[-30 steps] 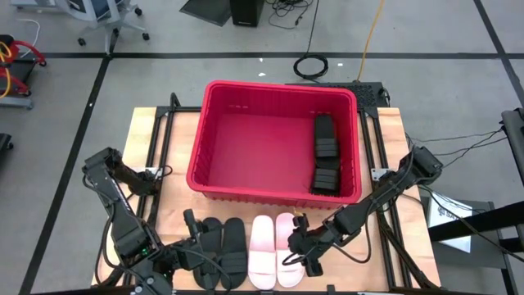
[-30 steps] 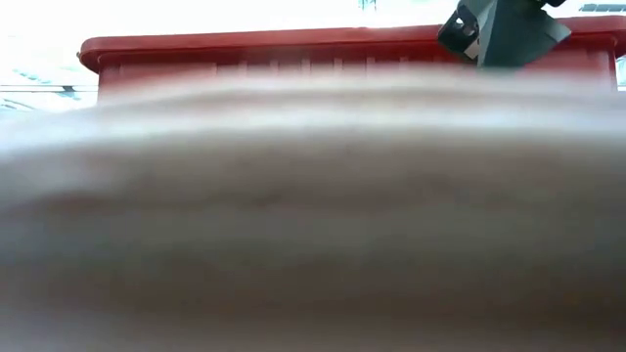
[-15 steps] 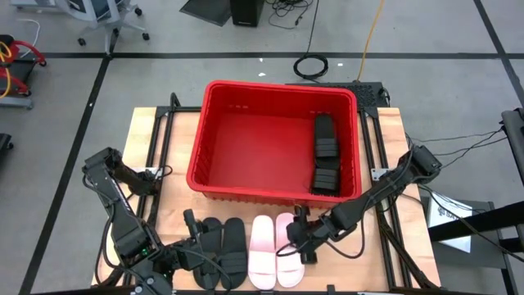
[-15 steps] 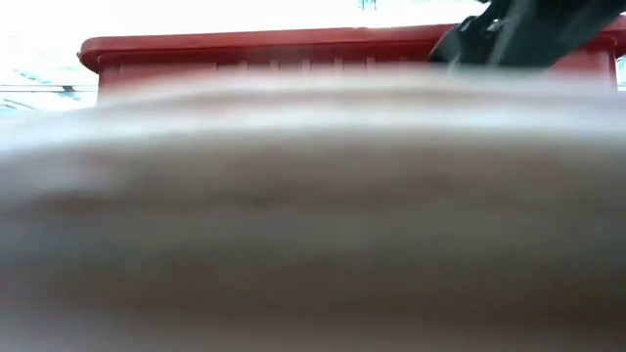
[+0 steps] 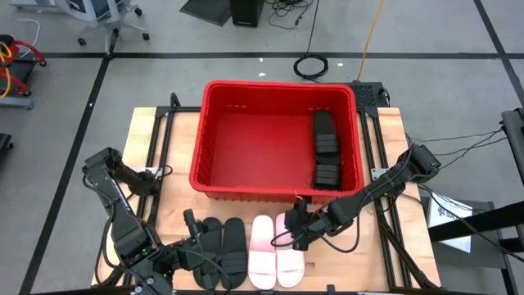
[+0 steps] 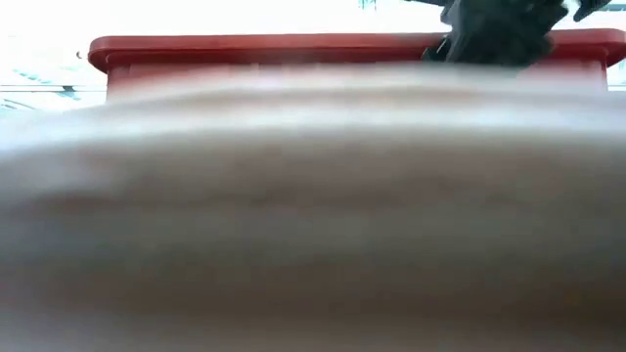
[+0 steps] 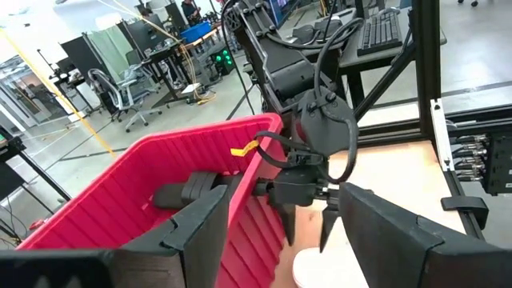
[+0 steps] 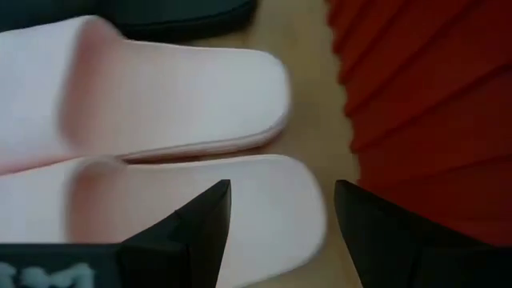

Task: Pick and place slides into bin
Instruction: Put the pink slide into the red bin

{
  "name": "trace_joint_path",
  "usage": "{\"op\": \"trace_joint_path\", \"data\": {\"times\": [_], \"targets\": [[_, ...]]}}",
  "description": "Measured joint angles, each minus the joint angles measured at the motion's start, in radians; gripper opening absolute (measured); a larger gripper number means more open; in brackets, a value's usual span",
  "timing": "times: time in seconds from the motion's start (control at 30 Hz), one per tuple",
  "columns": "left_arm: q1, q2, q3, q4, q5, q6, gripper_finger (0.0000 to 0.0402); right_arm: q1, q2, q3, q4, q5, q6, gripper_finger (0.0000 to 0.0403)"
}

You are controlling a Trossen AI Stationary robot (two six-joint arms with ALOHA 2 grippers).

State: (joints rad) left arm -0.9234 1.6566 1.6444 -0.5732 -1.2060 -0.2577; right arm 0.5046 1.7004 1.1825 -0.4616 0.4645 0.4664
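The red bin (image 5: 246,139) stands at the table's middle and far side, with two black slides (image 5: 326,152) lying along its right wall. On the table near the front edge lie two black slides (image 5: 219,246) and two pale pink-white slides (image 5: 274,250), side by side on their soles. My right gripper (image 5: 296,228) is open, pointing down just over the far end of the right pink-white slide (image 8: 264,204), close to the bin's near wall (image 8: 432,96). My left gripper (image 5: 195,238) is open and empty by the black pair.
The bin's near wall stands right behind the slides' far ends. The left wrist view shows my right gripper (image 7: 306,228) between the bin (image 7: 144,200) and the pink-white slide (image 7: 312,268). A blurred pale shape fills the low view below the bin's rim (image 6: 293,44).
My right gripper has gone toward the table's far edge and a little to the left, along the right pink-white slide from its near part to its far end, up to the bin's near wall. The slides have kept their places.
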Motion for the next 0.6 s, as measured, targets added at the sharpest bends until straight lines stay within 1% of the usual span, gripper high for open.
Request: {"op": "trace_joint_path", "data": {"times": [0.2,0.33,0.47,0.6], "targets": [[0.000,0.000,0.000,0.000,0.000,0.000,0.0241,-0.009,0.001,-0.003,-0.015,0.125,0.019,0.0212],[0.000,0.000,0.000,0.000,0.000,0.000,0.0241,-0.017,0.001,-0.004,-0.017,0.157,0.022,0.0212],[0.000,0.000,0.000,0.001,0.000,0.000,0.0241,-0.024,0.001,-0.018,0.009,0.153,0.018,0.0212],[0.000,0.000,0.000,0.001,0.000,0.000,0.0241,-0.027,0.000,-0.033,0.074,0.043,-0.019,0.0212]]}}
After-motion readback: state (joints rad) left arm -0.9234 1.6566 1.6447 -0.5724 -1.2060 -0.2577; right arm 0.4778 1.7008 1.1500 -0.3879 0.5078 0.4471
